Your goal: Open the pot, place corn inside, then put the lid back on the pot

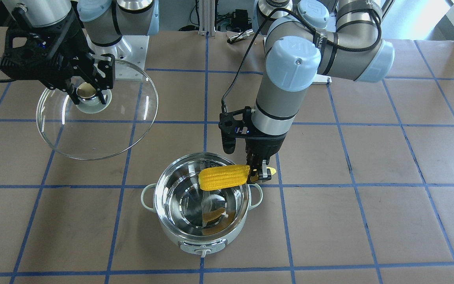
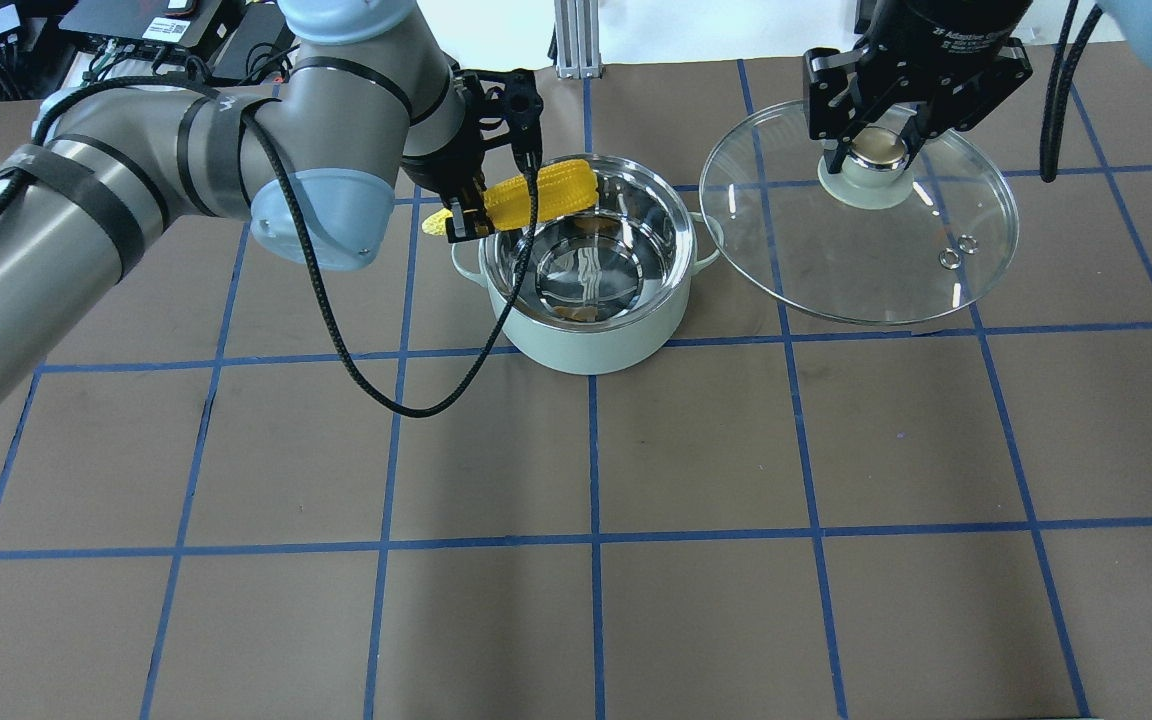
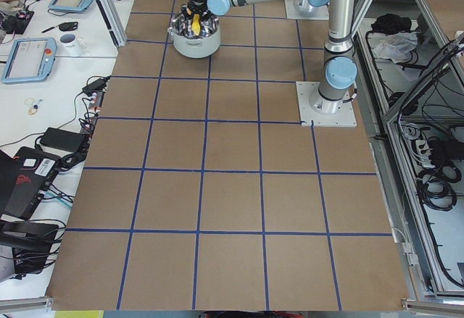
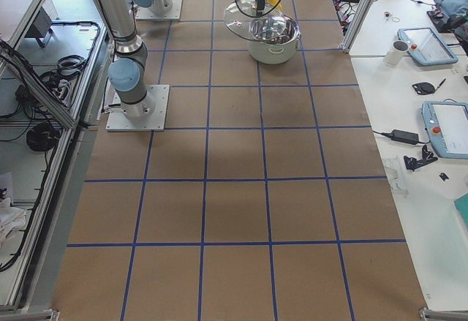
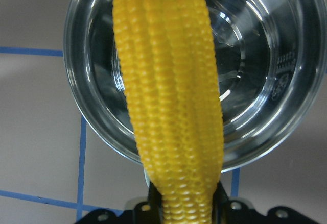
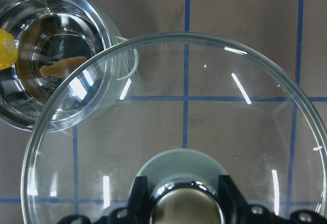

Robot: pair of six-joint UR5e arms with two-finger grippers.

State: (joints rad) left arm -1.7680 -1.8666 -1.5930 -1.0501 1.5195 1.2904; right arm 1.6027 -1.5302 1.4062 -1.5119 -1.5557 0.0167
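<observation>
The open pot (image 2: 591,340) stands on the table, steel inside, mint-green outside; it also shows in the front view (image 1: 195,236). My left gripper (image 2: 464,222) is shut on the narrow end of the yellow corn (image 2: 541,195) and holds it level over the pot's rim and opening; the corn also shows in the front view (image 1: 223,177) and the left wrist view (image 5: 171,101). My right gripper (image 2: 878,150) is shut on the knob of the clear glass lid (image 2: 866,260) and holds it in the air beside the pot; the lid also shows in the front view (image 1: 105,130) and the right wrist view (image 6: 230,132).
Brown paper with a blue tape grid covers the table (image 2: 596,560). A black cable (image 2: 356,350) hangs in a loop from the left arm just in front of the pot. A bench with tablets and cables (image 3: 43,50) runs along one side of the table.
</observation>
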